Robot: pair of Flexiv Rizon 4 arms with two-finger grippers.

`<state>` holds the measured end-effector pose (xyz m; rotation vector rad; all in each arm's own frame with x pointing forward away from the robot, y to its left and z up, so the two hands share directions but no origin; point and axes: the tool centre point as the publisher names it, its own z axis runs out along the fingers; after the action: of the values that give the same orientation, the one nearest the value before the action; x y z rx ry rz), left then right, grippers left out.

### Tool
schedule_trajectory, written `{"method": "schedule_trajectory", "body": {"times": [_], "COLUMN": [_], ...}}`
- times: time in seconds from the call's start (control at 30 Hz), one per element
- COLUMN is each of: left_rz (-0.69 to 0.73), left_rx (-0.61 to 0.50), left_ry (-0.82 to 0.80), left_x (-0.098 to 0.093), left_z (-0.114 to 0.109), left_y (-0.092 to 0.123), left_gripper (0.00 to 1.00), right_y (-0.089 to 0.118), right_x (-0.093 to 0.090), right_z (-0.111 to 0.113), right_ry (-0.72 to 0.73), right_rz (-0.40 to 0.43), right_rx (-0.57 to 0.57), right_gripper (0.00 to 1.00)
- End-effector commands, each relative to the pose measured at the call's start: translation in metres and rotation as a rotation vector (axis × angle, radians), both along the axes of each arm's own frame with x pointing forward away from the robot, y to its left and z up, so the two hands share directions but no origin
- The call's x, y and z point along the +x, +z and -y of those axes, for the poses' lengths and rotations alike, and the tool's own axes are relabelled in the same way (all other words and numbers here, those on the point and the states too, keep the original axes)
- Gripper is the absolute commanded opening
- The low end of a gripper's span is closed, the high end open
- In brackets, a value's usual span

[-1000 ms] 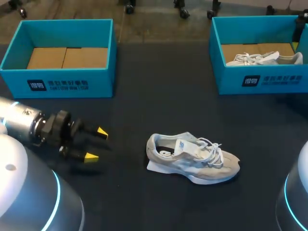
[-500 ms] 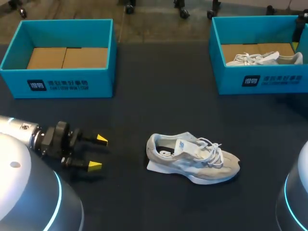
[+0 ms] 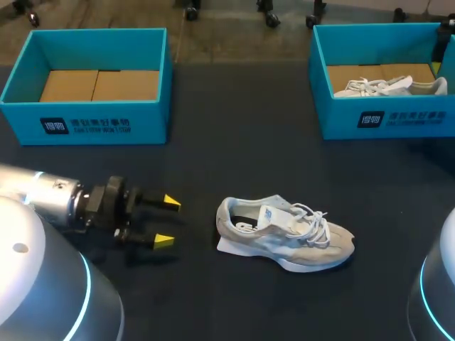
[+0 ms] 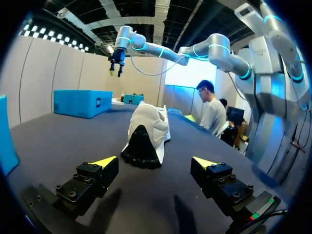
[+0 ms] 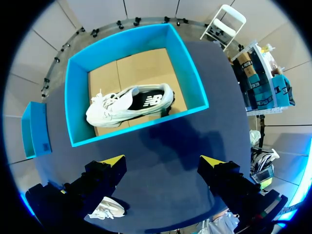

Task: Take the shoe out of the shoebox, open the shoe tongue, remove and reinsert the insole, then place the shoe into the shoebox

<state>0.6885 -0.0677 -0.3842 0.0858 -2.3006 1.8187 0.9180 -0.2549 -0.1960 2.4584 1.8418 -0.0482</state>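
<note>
A pale grey and white shoe [image 3: 284, 240] lies on its sole on the dark table, toe to the right, laces loose. My left gripper [image 3: 167, 222] is low over the table just left of the heel, open and holding nothing. In the left wrist view the shoe's heel [image 4: 144, 139] is straight ahead of the open left gripper [image 4: 153, 162], a short gap away. My right gripper [image 5: 162, 160] hangs open high above the right shoebox [image 5: 195, 92], which holds a second white shoe [image 5: 129, 105]. The shoe on the table [image 5: 105, 209] shows far below it.
A blue shoebox [image 3: 92, 124] with a bare cardboard bottom stands at the back left. The right shoebox [image 3: 384, 121] with the second shoe [image 3: 387, 87] stands at the back right. Bare tabletop lies between the boxes and around the shoe.
My left gripper has moved right along the table toward the shoe's heel, staying open. The shoe and boxes have not moved.
</note>
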Motion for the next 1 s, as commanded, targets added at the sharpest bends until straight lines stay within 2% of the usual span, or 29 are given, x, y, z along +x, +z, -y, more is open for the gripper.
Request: {"method": "schedule_trajectory", "body": {"times": [0.03, 0.23, 0.4, 0.57, 0.8, 1.0], "left_rz": [-0.014, -0.014, 0.036, 0.071, 0.07, 0.072], "left_rx": [0.005, 0.005, -0.044, -0.025, -0.015, -0.004], "left_ry": [-0.029, -0.029, -0.04, -0.042, -0.037, -0.068], "left_x": [0.011, 0.011, 0.02, 0.026, 0.036, 0.031], "left_z": [0.008, 0.008, 0.025, 0.045, 0.062, 0.074], "left_y": [-0.004, -0.004, -0.018, -0.026, -0.032, -0.033], "left_gripper": [1.0, 1.0, 1.0, 1.0, 1.0, 1.0], "right_y": [0.0, 0.0, 0.0, 0.0, 0.0, 0.0], "right_x": [0.0, 0.0, 0.0, 0.0, 0.0, 0.0], "right_z": [0.0, 0.0, 0.0, 0.0, 0.0, 0.0], "right_ry": [0.0, 0.0, 0.0, 0.0, 0.0, 0.0], "right_rz": [0.0, 0.0, 0.0, 0.0, 0.0, 0.0], "right_rx": [0.001, 0.001, 0.001, 0.001, 0.001, 0.001], "right_gripper": [1.0, 1.0, 1.0, 1.0, 1.0, 1.0]}}
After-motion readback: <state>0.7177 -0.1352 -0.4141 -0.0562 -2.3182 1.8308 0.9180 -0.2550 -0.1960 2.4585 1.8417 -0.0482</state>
